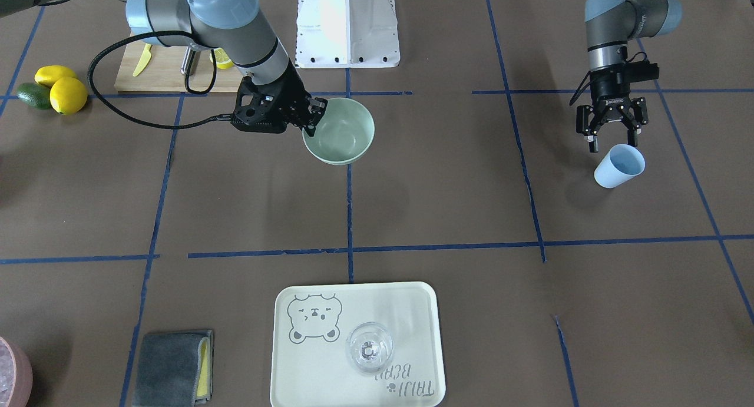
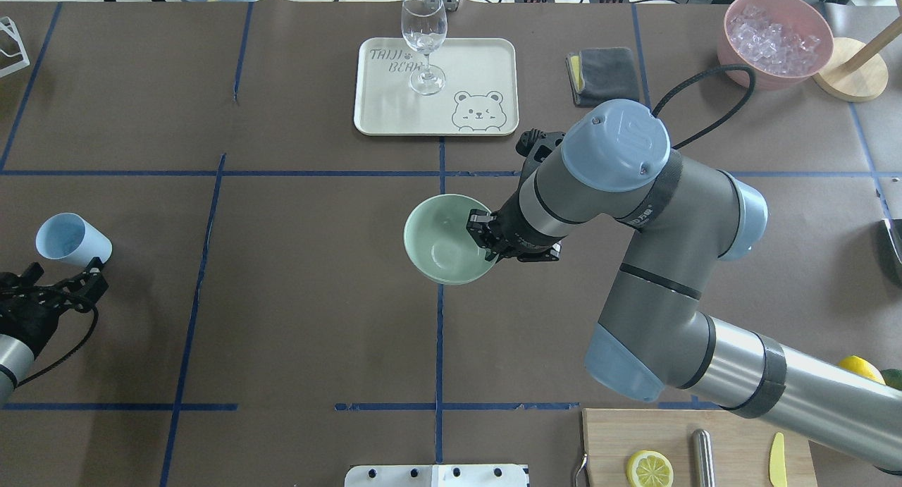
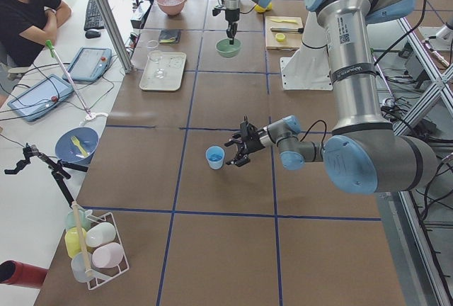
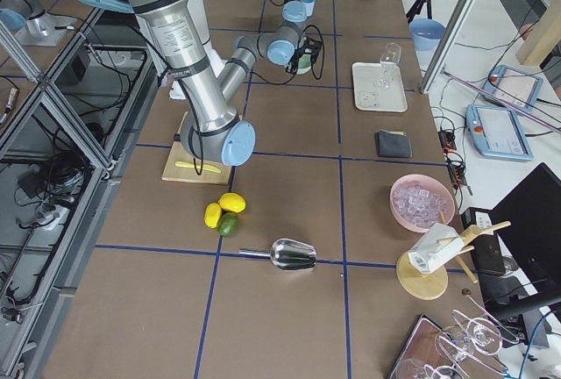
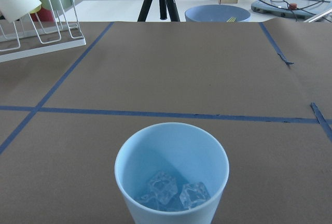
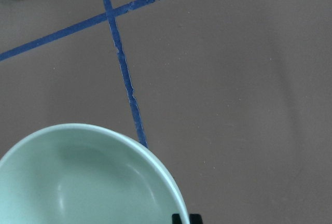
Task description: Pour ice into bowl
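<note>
The pale mint-green bowl (image 2: 440, 242) is held in the air above the table's middle and looks empty; it also shows in the front view (image 1: 344, 137) and the right wrist view (image 6: 78, 182). My right gripper (image 2: 482, 236) is shut on the bowl's rim, one finger inside and one outside. The bowl looks slightly tilted. A light blue cup (image 1: 618, 165) stands at the table's left side. A few clear ice cubes (image 5: 174, 192) lie in its bottom. My left gripper (image 1: 612, 143) is open just behind the cup (image 2: 70, 237) and does not touch it.
A cream tray (image 2: 486, 64) with a clear stemmed glass (image 2: 424, 43) lies at the far side. A grey cloth (image 2: 609, 75) and a pink container (image 2: 733, 46) of ice are at the far right. A cutting board (image 2: 726, 438) and lemons (image 1: 62, 89) are near the robot.
</note>
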`<state>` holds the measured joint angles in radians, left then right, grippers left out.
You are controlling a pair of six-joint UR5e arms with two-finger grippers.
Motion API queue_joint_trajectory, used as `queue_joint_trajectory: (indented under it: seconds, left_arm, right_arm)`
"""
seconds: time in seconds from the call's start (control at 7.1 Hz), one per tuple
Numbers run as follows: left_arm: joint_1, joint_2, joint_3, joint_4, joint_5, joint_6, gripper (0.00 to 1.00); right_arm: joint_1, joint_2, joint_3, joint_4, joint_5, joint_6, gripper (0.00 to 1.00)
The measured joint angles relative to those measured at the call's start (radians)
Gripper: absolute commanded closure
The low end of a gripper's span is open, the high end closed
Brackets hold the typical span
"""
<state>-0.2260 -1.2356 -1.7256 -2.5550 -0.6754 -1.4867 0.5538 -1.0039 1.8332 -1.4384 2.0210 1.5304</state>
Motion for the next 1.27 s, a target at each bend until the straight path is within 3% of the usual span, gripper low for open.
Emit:
queue_joint_trajectory:
  seconds: [0.56,1.13,1.27]
  left_arm:
    - [-0.006,-0.084,0.107,-0.003,0.033,0.000,0.04]
    - [-0.084,-0.106,0.149,-0.004,0.046,0.004,0.04]
    - [-0.092,-0.127,0.168,-0.004,0.046,0.006,0.09]
  right_arm:
    - [-0.011,0.009,-0.002,-0.002,-0.005,0.002,1.00]
    - [-0.016,0.013,-0.002,-0.003,-0.010,0.002,1.00]
    - [-0.016,0.013,-0.002,-0.003,-0.010,0.002,1.00]
